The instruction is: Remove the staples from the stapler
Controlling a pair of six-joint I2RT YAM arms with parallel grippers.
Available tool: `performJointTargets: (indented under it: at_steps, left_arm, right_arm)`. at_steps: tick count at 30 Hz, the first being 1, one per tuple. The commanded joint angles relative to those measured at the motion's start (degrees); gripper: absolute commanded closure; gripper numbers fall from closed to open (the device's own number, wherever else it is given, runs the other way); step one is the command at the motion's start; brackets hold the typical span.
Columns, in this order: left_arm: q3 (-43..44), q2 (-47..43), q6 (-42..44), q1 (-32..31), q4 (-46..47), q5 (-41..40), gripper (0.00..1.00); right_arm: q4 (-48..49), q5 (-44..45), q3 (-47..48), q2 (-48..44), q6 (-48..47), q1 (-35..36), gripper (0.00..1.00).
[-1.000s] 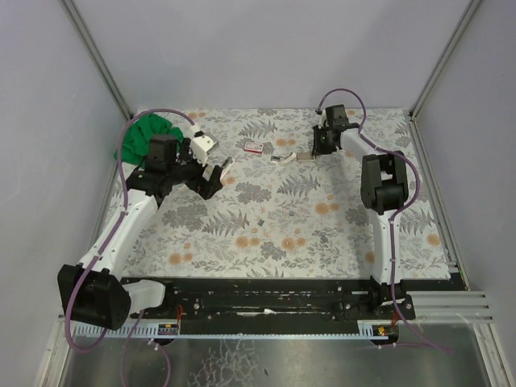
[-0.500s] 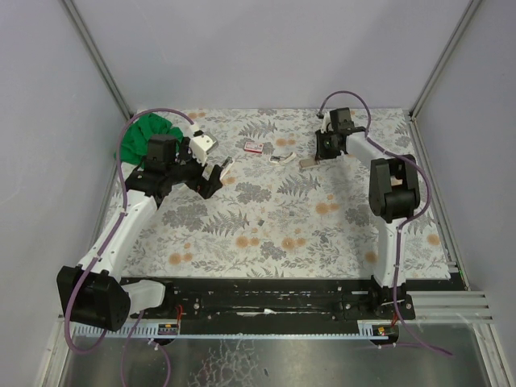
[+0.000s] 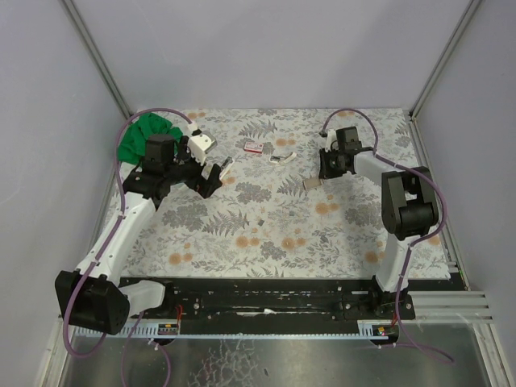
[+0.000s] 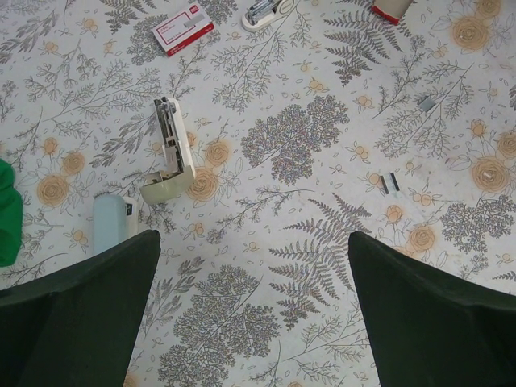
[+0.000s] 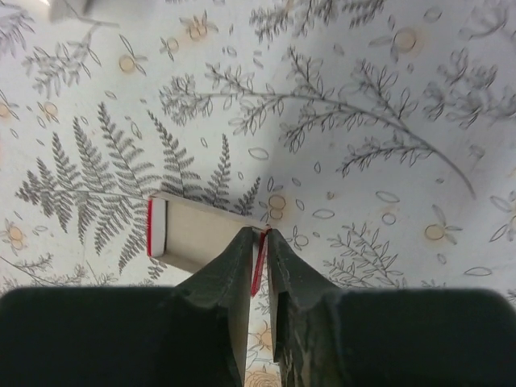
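Looks mostly done imo: loose staples [image 4: 389, 183] lie mid-worktop [image 3: 347, 234], out of the stapler. Right hand [image 5: 258, 235] is clamped on the little red-edged stapler [image 5: 193, 235] near the middle of the worktop. Left hand [image 4: 254, 258] hangs wide apart, empty. Can't tell if more's inside.

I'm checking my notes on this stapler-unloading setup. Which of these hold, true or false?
1. The right claw is shut on a beige-and-red item. True.
2. The left claw grips the white stapler. False: it is open and empty, and that stapler lies opened on the table.
3. The red-and-white box lies on the table, with no claw touching it. True.
4. The green cloth lies beside the right arm. False: it lies at the far left, behind the left arm.
5. Loose staples lie on the table. True.
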Motion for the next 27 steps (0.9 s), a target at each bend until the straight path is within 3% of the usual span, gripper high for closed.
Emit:
performJointTargets:
  at_steps: [1, 8, 18, 27]
  left_arm:
    - [-0.7, -1.5, -0.4, -0.3, 4.0, 0.3, 0.0]
    - [-0.9, -2.1, -0.5, -0.3, 4.3, 0.2, 0.0]
    - [-0.9, -2.2, -0.5, -0.1, 4.4, 0.5, 0.0]
    - [-1.0, -2.6, -0.8, -0.2, 4.3, 0.7, 0.0]
  right_arm:
    - [2.0, -1.3, -1.3, -3.4, -1.2, 0.0, 0.77]
    - [-1.8, -0.5, -2.6, -8.1, -4.3, 0.0, 0.59]
    - [-13.7, -9.0, -14.0, -23.8, -21.3, 0.0, 0.56]
    - [-22.6, -13.5, -22.7, -30.0, -32.9, 1.6, 0.57]
